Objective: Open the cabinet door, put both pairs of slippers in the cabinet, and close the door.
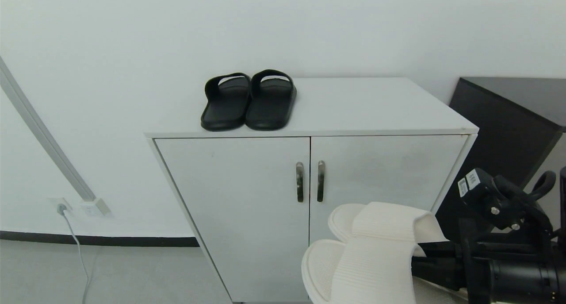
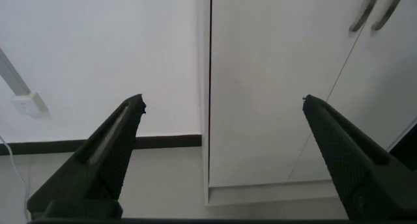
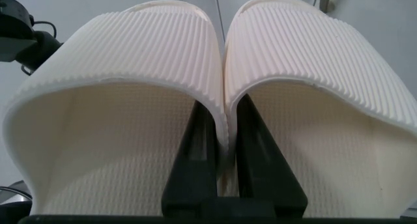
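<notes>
The white cabinet [image 1: 247,215] stands against a white wall with both doors shut. Its two metal handles [image 1: 300,182] sit upright side by side at the middle seam.

A pair of black slippers [image 1: 249,101] lies on the cabinet's top, towards its left side. They are side by side and touching, with heels at the front edge and toes towards the wall.

The right claw [image 3: 223,120] holds the pair of white slippers [image 1: 371,259]. Its two fingers [image 3: 195,152] are drawn narrow, one inside each slipper under the ribbed strap, and they pinch the two adjoining strap sides together. In the head view this pair hangs low in front of the right door, below the handles, with toes pointing left and away from the arm.

The left claw [image 2: 223,103] is spread wide and grips nothing. It is low down and faces the bottom of the cabinet's left side, where the left door meets the wall and the floor [image 2: 169,178].

A dark piece of furniture [image 1: 508,118] stands just right of the cabinet. A wall socket [image 1: 59,205] with a grey cable is well to the left, near a slanted grey strip [image 1: 40,131] on the wall.
</notes>
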Available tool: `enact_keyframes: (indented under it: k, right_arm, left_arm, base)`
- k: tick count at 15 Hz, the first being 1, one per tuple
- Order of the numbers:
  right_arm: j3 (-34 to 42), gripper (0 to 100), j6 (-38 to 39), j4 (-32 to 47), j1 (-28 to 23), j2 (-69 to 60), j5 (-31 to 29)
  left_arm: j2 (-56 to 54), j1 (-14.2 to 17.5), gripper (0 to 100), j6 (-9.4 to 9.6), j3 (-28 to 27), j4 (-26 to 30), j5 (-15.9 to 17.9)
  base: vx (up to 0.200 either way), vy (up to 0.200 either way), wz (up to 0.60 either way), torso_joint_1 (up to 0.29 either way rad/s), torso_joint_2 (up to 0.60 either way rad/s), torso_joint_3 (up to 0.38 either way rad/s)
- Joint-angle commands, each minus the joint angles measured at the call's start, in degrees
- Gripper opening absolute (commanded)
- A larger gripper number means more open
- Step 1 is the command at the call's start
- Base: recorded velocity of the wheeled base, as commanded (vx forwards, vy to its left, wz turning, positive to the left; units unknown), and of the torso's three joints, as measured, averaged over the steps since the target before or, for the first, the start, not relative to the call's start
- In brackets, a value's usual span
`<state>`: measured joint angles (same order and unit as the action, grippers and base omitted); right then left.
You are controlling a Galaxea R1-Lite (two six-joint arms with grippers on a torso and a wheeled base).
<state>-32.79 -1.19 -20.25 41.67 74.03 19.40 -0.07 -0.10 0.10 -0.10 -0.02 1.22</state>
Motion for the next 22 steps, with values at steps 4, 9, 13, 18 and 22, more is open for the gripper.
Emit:
enact_keyframes:
  k: [4, 9, 13, 18, 22]
  right_arm:
    - [0.1, 0, 0.0, -0.1, 0.2, 0.5, 0.0]
    - [0.6, 0, 0.0, -0.2, 0.3, 0.5, 0.0]
    - [1.1, 0, 0.0, -0.2, 0.6, 0.6, 0.0]
    - [1.1, 0, 0.0, -0.3, 0.8, 0.5, 0.0]
    - [1.4, 0, 0.0, -0.3, 0.7, 0.4, 0.0]
  left_arm:
    - [0.1, 0.0, 100, 0.08, 0.0, 0.0, 0.1]
    - [0.1, 0.0, 100, 0.87, 0.0, 0.0, 0.1]
    - [1.6, -0.1, 100, 2.19, -0.1, 0.0, 0.1]
    - [4.6, -0.2, 100, 7.37, -0.3, -0.2, 0.1]
    - [3.4, 0.4, 100, 7.2, -0.4, -0.2, 0.0]
  base:
    - [0.0, 0.0, 0.0, -0.13, 0.47, 0.33]
    - [0.0, 0.0, 0.0, -0.089, 0.46, 0.365]
    - [0.0, 0.0, 0.0, -0.023, 0.41, 0.392]
    - [0.0, 0.0, 0.0, 0.0, 0.08, 0.069]
    - [0.0, 0.0, 0.0, 0.0, 0.0, 0.0]
